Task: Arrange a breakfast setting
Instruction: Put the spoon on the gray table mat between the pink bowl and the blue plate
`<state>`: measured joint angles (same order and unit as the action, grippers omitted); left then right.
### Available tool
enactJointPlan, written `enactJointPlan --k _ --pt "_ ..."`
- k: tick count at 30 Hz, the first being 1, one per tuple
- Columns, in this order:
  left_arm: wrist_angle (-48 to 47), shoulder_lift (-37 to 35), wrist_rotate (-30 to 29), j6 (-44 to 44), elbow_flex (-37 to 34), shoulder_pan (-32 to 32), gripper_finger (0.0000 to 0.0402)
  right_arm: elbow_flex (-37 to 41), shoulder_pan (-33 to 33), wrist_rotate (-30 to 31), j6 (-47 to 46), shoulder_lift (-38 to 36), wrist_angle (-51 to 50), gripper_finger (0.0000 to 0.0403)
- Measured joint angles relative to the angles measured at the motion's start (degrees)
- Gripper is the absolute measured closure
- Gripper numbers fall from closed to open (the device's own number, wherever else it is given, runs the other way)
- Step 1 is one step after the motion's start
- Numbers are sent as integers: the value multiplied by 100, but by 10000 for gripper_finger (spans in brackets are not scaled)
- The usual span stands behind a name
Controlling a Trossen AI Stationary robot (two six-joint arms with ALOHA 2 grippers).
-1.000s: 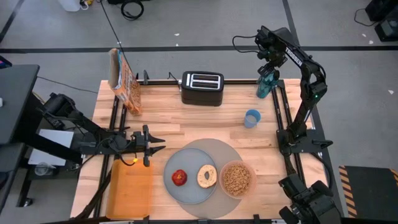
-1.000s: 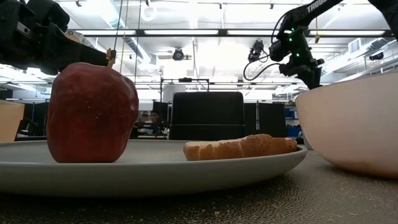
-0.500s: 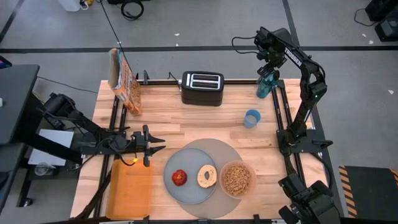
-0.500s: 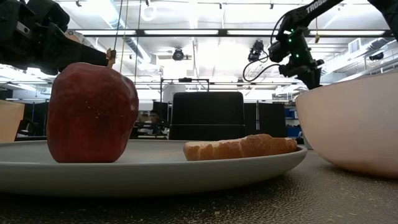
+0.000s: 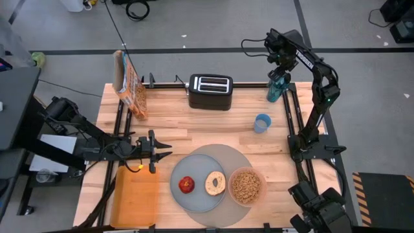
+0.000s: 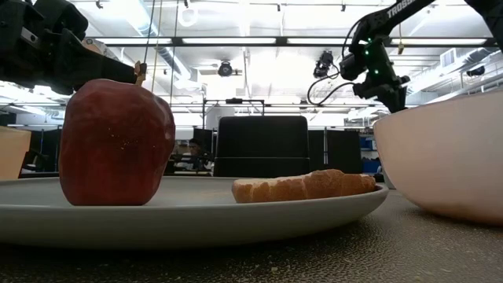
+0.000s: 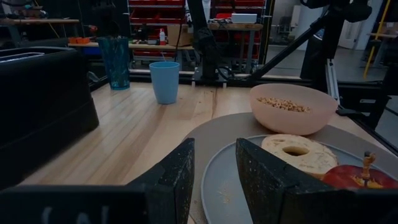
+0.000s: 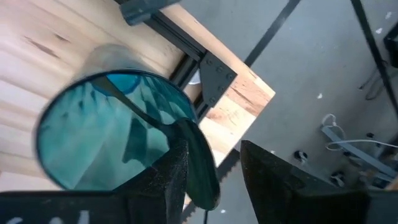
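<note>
The right tool hangs over the far right corner of the light wooden desk, its two dark fingers above a tall translucent teal glass, on either side of the end of a dark teal utensil that sticks out over the rim. The fingers look close on the utensil, but whether they actually pinch it cannot be told. From above, that glass stands at the desk's far right edge, with a small light blue cup nearer the middle of the right side.

The left tool is held level above the desk's left side, fingers slightly apart and holding nothing, pointing toward the large round grey mat at the near middle. On the mat lies a smaller grey plate carrying a red apple and a bagel side by side. A translucent pink bowl filled with cereal sits just beside the plate, on the mat's right edge.

A black toaster stands at the far middle, an orange cereal box at the far left, and a flat orange tray at the near left.
</note>
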<state>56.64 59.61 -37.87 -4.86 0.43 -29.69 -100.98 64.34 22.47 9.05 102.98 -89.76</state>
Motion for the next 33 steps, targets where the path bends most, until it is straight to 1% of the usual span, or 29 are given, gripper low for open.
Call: enactJointPlan --k 5,15,26,33 --pt "0 0 0 2 0 0 276 195 -65 307 60 2 75 261" --pt "-2 0 0 -7 0 -2 276 255 -94 400 88 4 122 278" --pt "0 0 0 -22 0 -4 276 255 -94 567 -3 4 186 316" --pt "-2 0 2 -20 0 -5 276 255 -97 600 -8 4 199 321"
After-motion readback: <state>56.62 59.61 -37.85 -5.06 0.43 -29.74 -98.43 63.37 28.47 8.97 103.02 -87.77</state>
